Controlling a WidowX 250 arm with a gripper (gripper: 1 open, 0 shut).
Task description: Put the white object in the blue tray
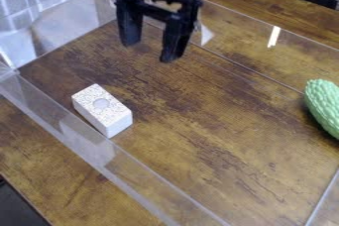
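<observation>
Wood-grained brown tabletop (pixel 199 121) fills most of the view, worn and streaked, with clear glossy sheeting or low transparent walls catching reflections along its left and lower edges. No tray or other container can be made out in this view, so nothing here sits inside one. One white object (pixel 102 109) lies on the wood at the left, a small brick-shaped block resting flat, its speckled top face carrying a faint circular mark; it sits just beside the transparent edge and touches nothing else. One green bumpy oval object (pixel 323 106) lies at the right edge of the view, partly cut off by the frame, well apart from the block. One gripper (pixel 150 42) hangs at the top centre, black, pointing down toward the table, its two fingers spread apart with bare wood visible between them and nothing held. It is above and to the right of the white block in the picture, clearly apart from it, and whether its fingertips touch the table surface cannot be told.
</observation>
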